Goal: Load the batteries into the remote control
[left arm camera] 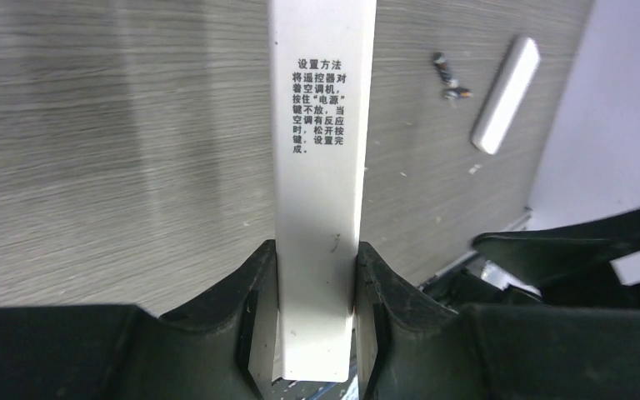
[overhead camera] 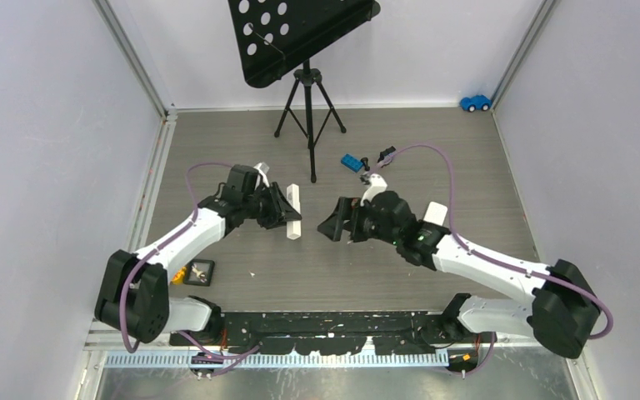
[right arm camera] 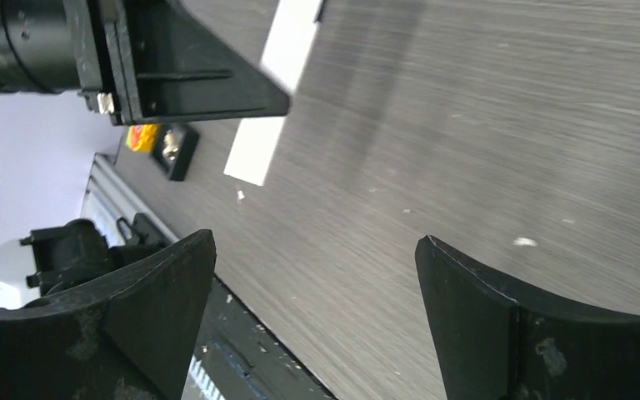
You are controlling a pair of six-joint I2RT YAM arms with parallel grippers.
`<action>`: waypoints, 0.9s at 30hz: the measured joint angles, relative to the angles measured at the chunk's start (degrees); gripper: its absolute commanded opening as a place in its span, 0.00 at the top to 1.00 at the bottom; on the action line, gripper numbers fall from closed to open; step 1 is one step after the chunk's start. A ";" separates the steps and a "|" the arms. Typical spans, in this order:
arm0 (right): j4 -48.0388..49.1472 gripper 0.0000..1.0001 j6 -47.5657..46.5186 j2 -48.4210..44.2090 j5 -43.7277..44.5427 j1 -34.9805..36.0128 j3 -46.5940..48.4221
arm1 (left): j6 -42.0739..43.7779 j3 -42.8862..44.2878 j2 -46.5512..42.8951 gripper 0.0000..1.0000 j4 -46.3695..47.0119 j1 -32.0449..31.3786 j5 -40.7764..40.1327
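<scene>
The remote control (left arm camera: 317,167) is pinched across its narrow width by the left gripper (left arm camera: 315,254), close to one end. Its long axis is pointed straight away from those fingers, and its printed side is turned up to the left wrist camera. No open battery slot is seen on that side. To the right of the remote's far part, and not touching it, two tiny dark and silvery pieces are laid on the table (overhead camera: 467,167). These are likely the batteries (left arm camera: 444,71), though they are too small to be sure of. One white bar (left arm camera: 507,93) is laid just beside them, on the side away from the remote. The right gripper (right arm camera: 315,242) is spread wide with nothing in it and is held just to the right of the remote, facing it. As the two pieces are also on the remote's right, the right arm is judged to be the nearer one for picking them up. Further from the remote, one blue brick (overhead camera: 352,162) is seen, and one blue toy car (overhead camera: 475,102) is parked by the far wall.
</scene>
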 measured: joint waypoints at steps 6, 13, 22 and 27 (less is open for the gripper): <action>6.91 0.05 3.48 4.55 2.14 6.40 0.04 | -0.09 -3.80 -2.51 1.00 9.20 0.00 8.24; 16.76 0.06 8.59 4.79 0.52 6.32 -1.07 | -2.08 -7.39 -5.66 1.00 19.67 0.00 16.85; 23.02 0.13 11.28 4.63 -1.36 6.32 -4.81 | -3.61 -7.80 -9.33 1.00 27.93 0.00 20.37; 19.41 0.23 11.04 5.64 0.42 6.75 -1.84 | -3.58 -7.67 -9.33 1.00 25.05 0.00 16.55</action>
